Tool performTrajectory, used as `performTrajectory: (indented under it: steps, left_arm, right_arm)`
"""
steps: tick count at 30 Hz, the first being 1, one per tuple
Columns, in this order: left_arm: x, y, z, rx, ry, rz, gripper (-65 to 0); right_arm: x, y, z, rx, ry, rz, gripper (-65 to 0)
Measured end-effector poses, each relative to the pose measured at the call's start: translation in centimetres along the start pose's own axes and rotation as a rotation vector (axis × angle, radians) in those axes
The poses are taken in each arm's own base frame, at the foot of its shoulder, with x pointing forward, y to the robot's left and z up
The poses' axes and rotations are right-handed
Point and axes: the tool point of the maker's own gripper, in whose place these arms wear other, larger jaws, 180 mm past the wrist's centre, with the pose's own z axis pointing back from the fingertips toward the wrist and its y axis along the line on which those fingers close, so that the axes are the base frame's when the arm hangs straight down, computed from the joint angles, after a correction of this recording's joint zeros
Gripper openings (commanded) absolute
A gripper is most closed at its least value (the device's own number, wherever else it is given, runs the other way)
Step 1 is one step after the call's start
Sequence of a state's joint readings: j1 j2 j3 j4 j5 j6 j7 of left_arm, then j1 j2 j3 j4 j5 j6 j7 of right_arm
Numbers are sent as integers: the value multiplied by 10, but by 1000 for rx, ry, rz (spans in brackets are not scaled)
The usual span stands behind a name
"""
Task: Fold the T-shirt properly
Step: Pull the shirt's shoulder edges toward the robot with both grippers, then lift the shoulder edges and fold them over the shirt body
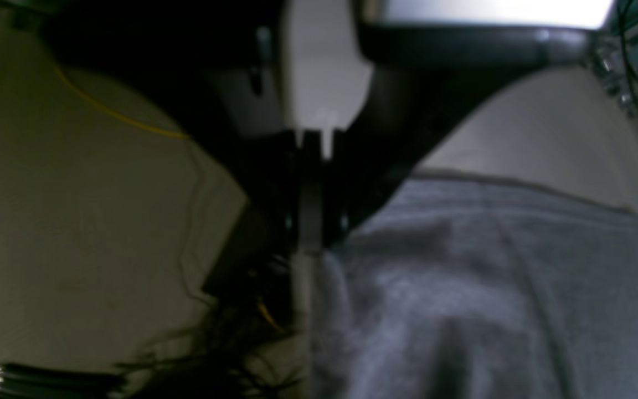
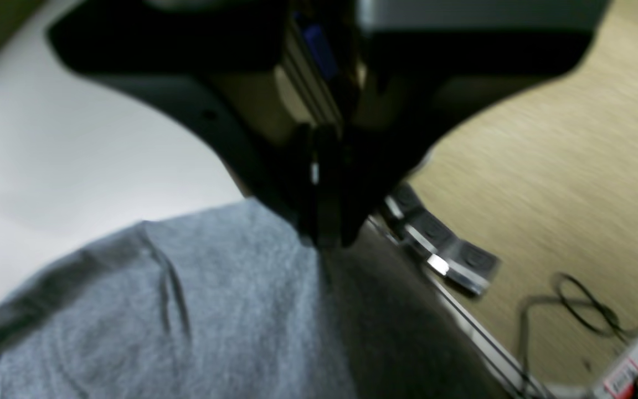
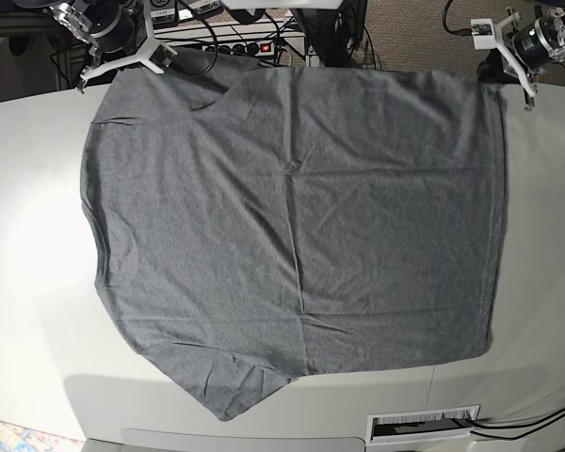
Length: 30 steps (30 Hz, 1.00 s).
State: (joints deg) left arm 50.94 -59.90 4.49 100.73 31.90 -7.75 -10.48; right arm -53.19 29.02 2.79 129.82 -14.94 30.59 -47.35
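Note:
The grey T-shirt is held up by its far corners over the white table, with one sleeve pointing toward the near edge. My right gripper is at the shirt's far left corner. In the right wrist view it is shut on the T-shirt's edge, and the cloth fans out below the dark fingers. My left gripper is at the far right corner. The blurred left wrist view shows it shut on the T-shirt's edge.
Behind the table's far edge sit a power strip with a red switch and tangled cables. Foot pedals and a black cable lie on the wooden floor beside the table. A thin yellow wire runs near the left arm.

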Motion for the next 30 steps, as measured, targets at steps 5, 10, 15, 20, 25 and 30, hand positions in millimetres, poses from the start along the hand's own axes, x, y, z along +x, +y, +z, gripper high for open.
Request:
performTrajectory:
  steps: [5,10,15,20,25,30]
  left_arm:
    - [-12,-46,9,-154,73,-56,-650]
    - [-16,-35,8,-117,83,-68,-650]
    - [-15,-10,6,9,82,-86,-650]
    - [-14,-10,6,9,82,-101,-650]
    - [-23,15,7,132,137,-120,-650]
    - [-22,25,5,150,129,-138,-650]
  right_arm:
    - [-8,0,2,-12,39,29,-650]
    - [-9,-1,2,-17,41,32,-650]
    - [-4,-7,2,-36,11,28,-650]
    - [-1,-31,10,-105,-17,15,-650]
    - [15,-41,20,-112,-103,-44,-650]
    - [19,-70,22,-200,-122,-64,-650]
